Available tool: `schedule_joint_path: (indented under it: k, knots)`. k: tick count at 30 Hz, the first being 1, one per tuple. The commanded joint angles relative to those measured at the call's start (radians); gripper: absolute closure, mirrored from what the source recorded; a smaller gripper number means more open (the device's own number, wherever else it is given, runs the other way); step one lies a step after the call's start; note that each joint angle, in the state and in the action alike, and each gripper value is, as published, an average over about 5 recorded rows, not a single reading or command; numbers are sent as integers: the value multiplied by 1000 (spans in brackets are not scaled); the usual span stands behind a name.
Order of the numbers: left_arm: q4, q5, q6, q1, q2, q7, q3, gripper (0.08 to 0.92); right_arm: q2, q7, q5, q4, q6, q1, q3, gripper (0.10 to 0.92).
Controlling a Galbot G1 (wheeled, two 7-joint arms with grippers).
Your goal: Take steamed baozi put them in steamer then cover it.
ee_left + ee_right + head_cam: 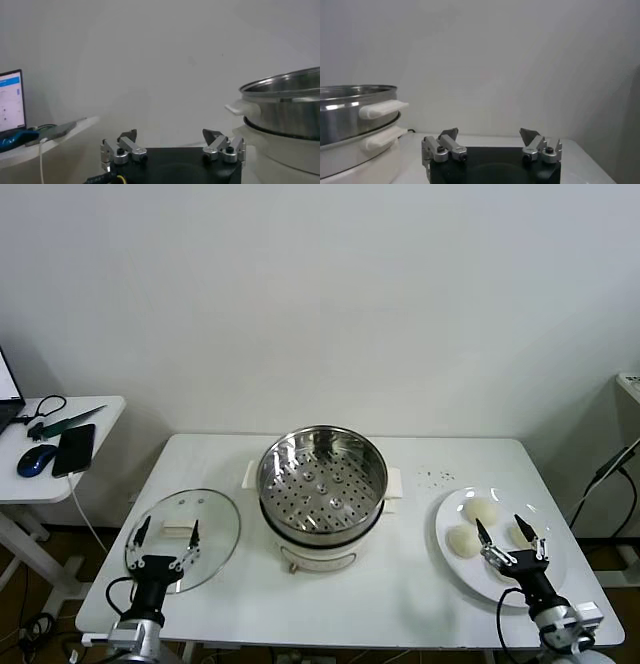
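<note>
On plate [500, 584]: three baozi [482, 510] (steamer [322, 480] empty).

Shiny perforated metal steamer [323, 484], clear glass lid [184, 538], smooth matt baozi [484, 510].

Left gripper [171, 141] spread wide at bottom centre; steamer [285, 107] at right edge; laptop [11, 100] far left.

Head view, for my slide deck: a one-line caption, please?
Open left gripper over glass lid, open right gripper over baozi, empty steamer between.
</note>
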Motion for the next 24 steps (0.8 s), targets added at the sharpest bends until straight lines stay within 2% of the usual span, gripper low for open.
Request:
schedule_joint_path:
  k: [1,8,15,21,24]
  knots:
    - [-4,30,2,9,-1,-22,16,177,-134,-56,-111,-27,-105,71,-4,203]
    - [2,68,-35,16,-9,-38,37,177,-390,-235,-260,-134,-241,218,-126,203]
    - [3,74,-40,5,-22,-47,47,177,-608,-422,-338,-261,-286,405,-302,203]
    - [4,71,-37,9,-31,-45,56,177,-732,-505,-404,-425,-254,758,-644,203]
    - [5,70,-40,13,-32,-45,58,177,-765,-578,-427,-479,-239,992,-903,203]
